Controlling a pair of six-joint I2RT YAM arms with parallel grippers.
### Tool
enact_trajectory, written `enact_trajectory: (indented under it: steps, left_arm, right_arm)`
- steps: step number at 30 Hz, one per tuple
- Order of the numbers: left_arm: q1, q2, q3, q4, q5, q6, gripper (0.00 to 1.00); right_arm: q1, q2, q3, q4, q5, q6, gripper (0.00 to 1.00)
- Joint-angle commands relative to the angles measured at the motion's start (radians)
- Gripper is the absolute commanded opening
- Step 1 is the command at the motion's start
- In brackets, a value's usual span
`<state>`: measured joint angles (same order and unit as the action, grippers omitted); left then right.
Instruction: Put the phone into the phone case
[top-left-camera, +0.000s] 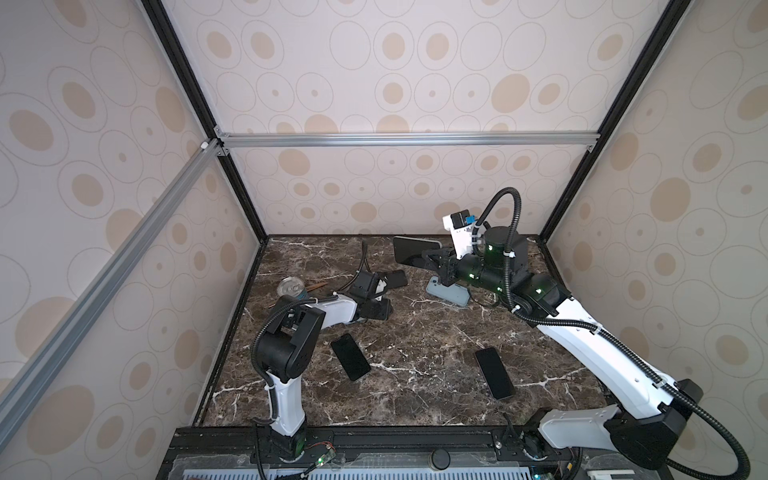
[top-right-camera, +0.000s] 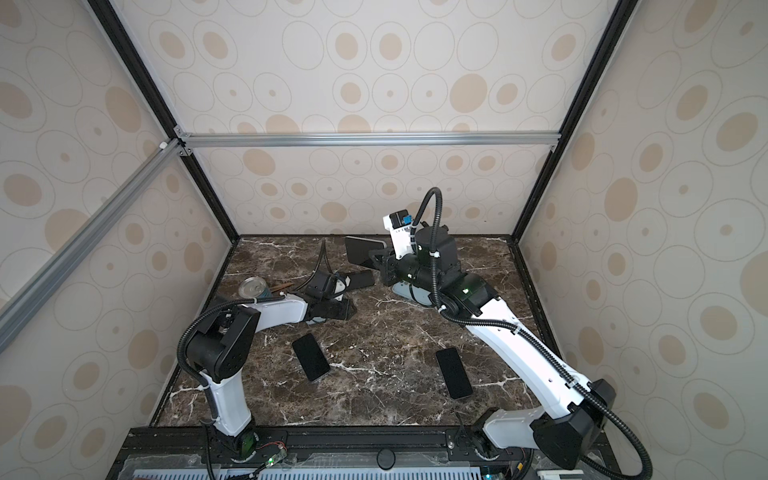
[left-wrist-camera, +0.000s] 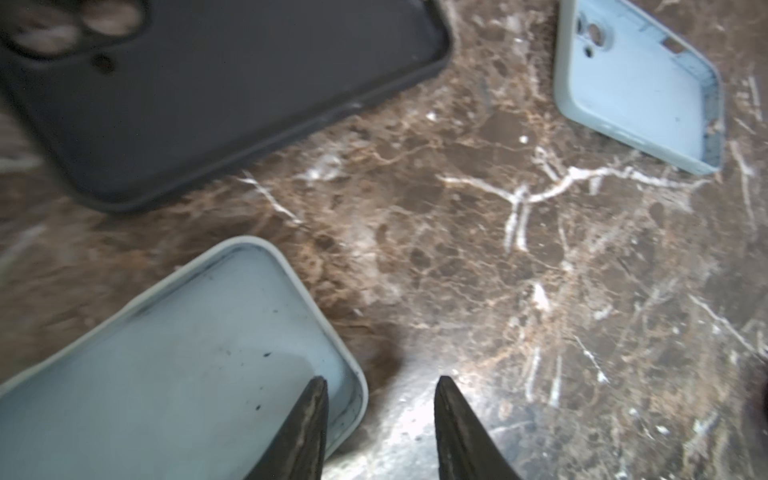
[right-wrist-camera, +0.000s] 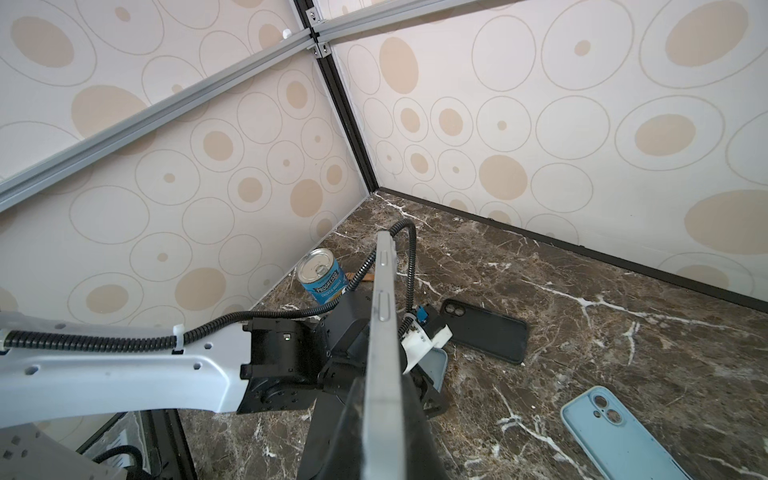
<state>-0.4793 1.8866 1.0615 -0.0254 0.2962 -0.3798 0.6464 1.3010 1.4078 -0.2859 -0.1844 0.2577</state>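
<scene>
My right gripper (top-left-camera: 428, 257) (right-wrist-camera: 384, 386) is shut on a phone (top-left-camera: 415, 250) (top-right-camera: 365, 251) (right-wrist-camera: 384, 316) and holds it on edge in the air above the back of the table. My left gripper (top-left-camera: 376, 311) (left-wrist-camera: 380, 380) is low on the table, open. One of its fingers (left-wrist-camera: 309, 419) is inside a pale blue phone case (left-wrist-camera: 166, 374) (right-wrist-camera: 437, 365) and the other finger is outside, so they straddle its rim near a corner. A black case (top-left-camera: 395, 278) (left-wrist-camera: 208, 95) (right-wrist-camera: 486, 328) lies just behind it. Another pale blue case (top-left-camera: 449, 294) (left-wrist-camera: 636, 83) (right-wrist-camera: 615, 432) lies under the right arm.
Two dark phones (top-left-camera: 350, 356) (top-left-camera: 494, 372) lie flat on the marble table nearer the front. A tin can (top-left-camera: 291, 287) (right-wrist-camera: 322, 276) and a brown stick (top-left-camera: 318, 285) sit at the back left by the wall. Walls enclose three sides.
</scene>
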Motion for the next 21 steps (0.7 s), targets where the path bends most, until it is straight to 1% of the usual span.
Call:
enact_trajectory:
  steps: [1, 7, 12, 13, 16, 18, 21]
  left_arm:
    - [-0.027, -0.044, -0.04, 0.0, 0.064, -0.031, 0.43]
    - [-0.058, -0.072, -0.076, 0.009, 0.118, -0.033, 0.43]
    - [-0.122, -0.092, -0.097, 0.019, 0.168, -0.051, 0.43]
    - [-0.132, -0.104, -0.105, 0.04, 0.212, -0.067, 0.43]
    - [-0.139, -0.144, -0.117, 0.116, 0.292, -0.131, 0.43]
    - [-0.139, -0.187, -0.103, 0.119, 0.284, -0.145, 0.43]
    - [-0.111, -0.277, -0.081, 0.066, 0.217, -0.13, 0.44]
  right_arm:
    - [-0.004, -0.042, -0.003, 0.031, -0.013, 0.017, 0.0]
    - [-0.004, -0.056, -0.026, 0.042, -0.013, 0.024, 0.0]
    - [-0.004, -0.069, -0.039, 0.044, -0.009, 0.033, 0.0]
    - [-0.003, -0.069, -0.041, 0.044, -0.004, 0.034, 0.0]
    - [-0.004, -0.065, -0.039, 0.029, 0.018, 0.047, 0.0]
    - [-0.004, -0.059, -0.027, 0.006, 0.032, 0.059, 0.0]
    - [-0.003, -0.051, -0.001, -0.036, 0.04, 0.075, 0.0]
